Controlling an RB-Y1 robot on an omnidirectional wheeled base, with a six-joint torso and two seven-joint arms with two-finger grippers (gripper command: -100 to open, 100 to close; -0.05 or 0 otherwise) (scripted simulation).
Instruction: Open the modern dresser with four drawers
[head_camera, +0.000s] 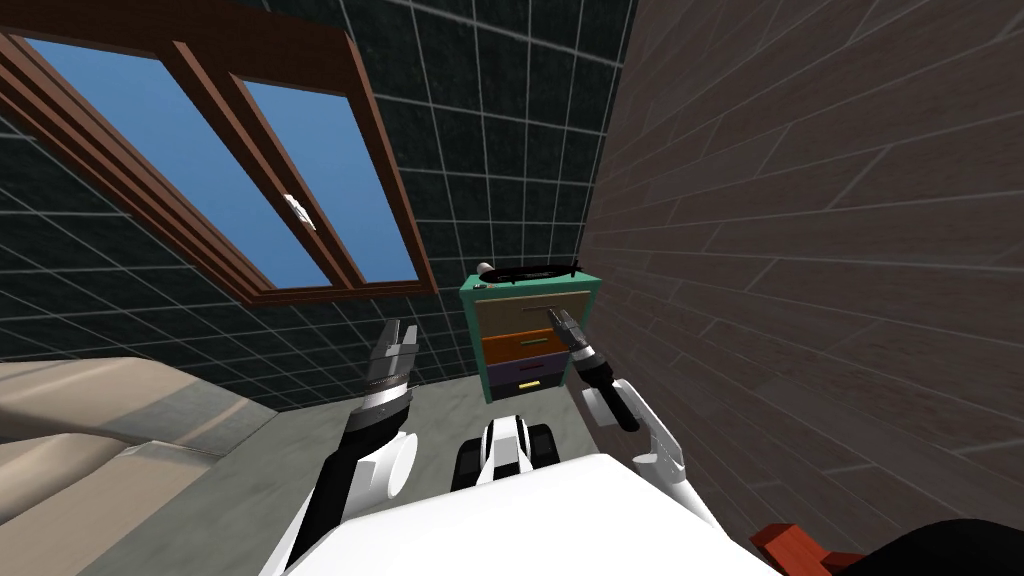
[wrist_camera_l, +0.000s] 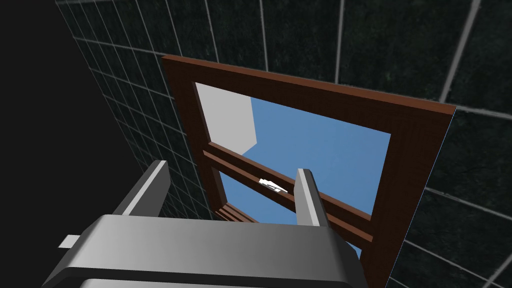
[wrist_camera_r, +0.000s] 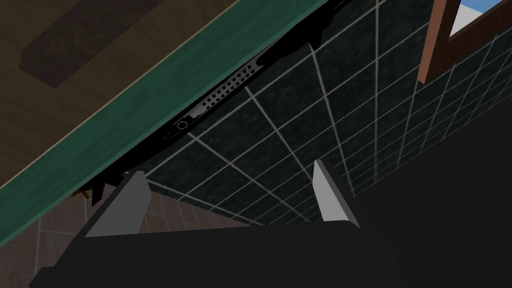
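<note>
holding r hand (head_camera: 556, 318), fingers apart, at dresser (head_camera: 473, 320) top drawer (head_camera: 520, 300)

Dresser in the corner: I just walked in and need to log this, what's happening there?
The robot's right gripper is at the top drawer of the green-framed dresser, close to its handle, with fingers open and nothing between them. No drawer looks pulled out yet. The left gripper is raised off to the side, open, taking no part. A black object lies on the dresser's top.
</note>
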